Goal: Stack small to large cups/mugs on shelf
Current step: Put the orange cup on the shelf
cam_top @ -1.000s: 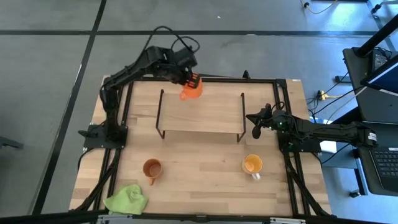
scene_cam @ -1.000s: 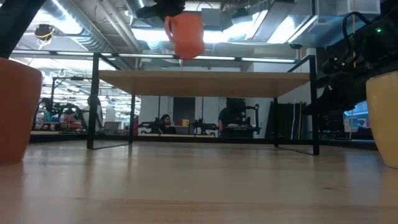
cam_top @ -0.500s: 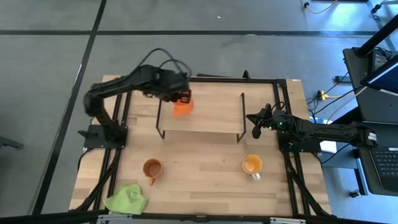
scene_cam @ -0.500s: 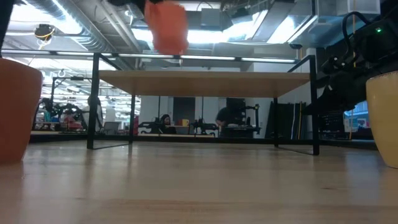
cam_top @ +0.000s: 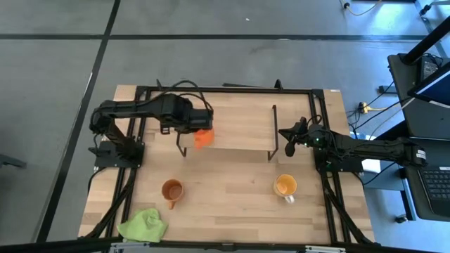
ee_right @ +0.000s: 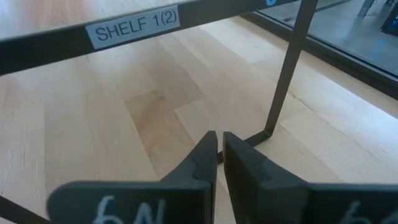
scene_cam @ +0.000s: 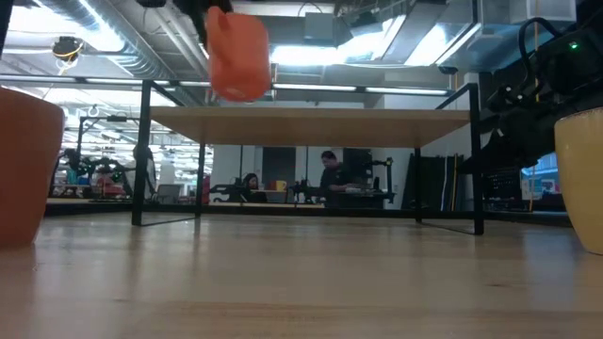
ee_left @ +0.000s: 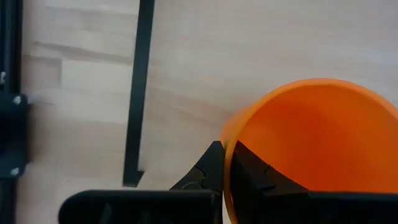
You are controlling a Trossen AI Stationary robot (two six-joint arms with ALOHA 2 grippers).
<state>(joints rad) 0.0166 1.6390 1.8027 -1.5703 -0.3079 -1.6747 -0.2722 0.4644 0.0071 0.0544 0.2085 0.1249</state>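
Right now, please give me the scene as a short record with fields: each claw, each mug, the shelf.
left claw: shut on orange mug, held above shelf's left end
right claw: shut, empty, beside shelf's right end
shelf: nothing stands on it
brown mug: on table, front left
yellow mug: on table, front right

Orange mug [cam_top: 202, 138] above shelf [cam_top: 239, 130] (left end); brown [cam_top: 171, 190], yellow [cam_top: 285, 185] mugs below

Wooden tabletop [cam_top: 232, 211] is occupying the frame's centre, carrying the shelf [cam_top: 239, 126] at upper centre. Brown mug [cam_top: 171, 190] is sitting at lower left, yellow-orange mug [cam_top: 285, 186] at lower right, and lime-green cloth [cam_top: 143, 225] is lying at the bottom-left corner.
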